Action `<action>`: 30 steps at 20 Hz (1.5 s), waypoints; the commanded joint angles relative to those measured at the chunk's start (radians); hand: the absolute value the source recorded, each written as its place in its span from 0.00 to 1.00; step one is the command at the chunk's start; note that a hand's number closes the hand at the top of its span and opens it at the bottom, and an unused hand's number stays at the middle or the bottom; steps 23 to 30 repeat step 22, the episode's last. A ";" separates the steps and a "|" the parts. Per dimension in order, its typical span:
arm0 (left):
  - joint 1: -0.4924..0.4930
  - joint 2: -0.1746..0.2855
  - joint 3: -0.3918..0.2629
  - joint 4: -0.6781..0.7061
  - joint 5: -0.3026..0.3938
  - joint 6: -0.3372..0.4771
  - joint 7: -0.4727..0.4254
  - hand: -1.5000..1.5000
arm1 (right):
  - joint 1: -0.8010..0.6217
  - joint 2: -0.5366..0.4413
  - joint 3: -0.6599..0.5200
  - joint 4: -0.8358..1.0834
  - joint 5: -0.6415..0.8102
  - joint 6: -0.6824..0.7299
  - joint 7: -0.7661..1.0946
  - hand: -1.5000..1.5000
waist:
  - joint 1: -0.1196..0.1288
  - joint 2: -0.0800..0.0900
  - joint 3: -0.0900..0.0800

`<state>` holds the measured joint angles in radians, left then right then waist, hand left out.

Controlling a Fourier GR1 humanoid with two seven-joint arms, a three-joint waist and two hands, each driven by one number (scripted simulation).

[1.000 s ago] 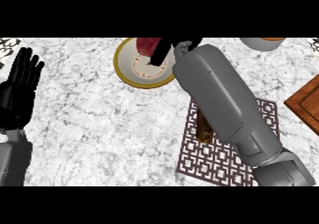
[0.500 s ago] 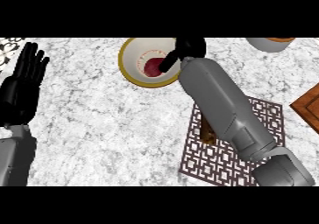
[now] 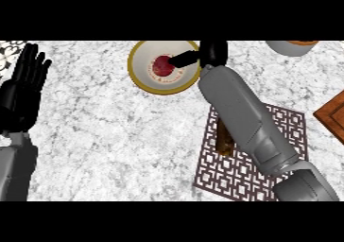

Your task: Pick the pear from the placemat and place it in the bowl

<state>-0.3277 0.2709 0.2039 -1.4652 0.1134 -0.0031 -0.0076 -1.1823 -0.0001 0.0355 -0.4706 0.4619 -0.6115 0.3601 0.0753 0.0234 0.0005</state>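
Note:
The dark red pear (image 3: pixel 162 65) lies inside the cream bowl with a yellow rim (image 3: pixel 139 77) at the top middle of the counter. My right hand (image 3: pixel 213 51) is at the bowl's right rim; its fingers (image 3: pixel 184 59) stretch out over the bowl and reach the pear's right side without curling round it. The grey right forearm runs down across the brown lattice placemat (image 3: pixel 281 129) at the lower right and hides much of it. My left hand (image 3: pixel 21 92) rests open at the left edge, fingers up.
A grey cup with an orange inside (image 3: pixel 292 47) stands at the top right. A wooden board (image 3: pixel 337 117) juts in from the right edge. A narrow brown patch (image 3: pixel 224 138) shows on the placemat beside the forearm. Patterned tile (image 3: pixel 3 48) fills the top left corner.
The right hand, which covered the pear over the bowl, has drawn back to the right rim. The pear now shows uncovered in the bowl. The left hand stayed still.

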 commanded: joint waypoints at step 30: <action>0.093 0.006 0.031 -0.069 -0.011 0.022 0.019 0.50 | 0.595 -0.255 -0.238 -0.533 -0.338 0.170 -0.400 0.00 | -0.088 -0.028 0.000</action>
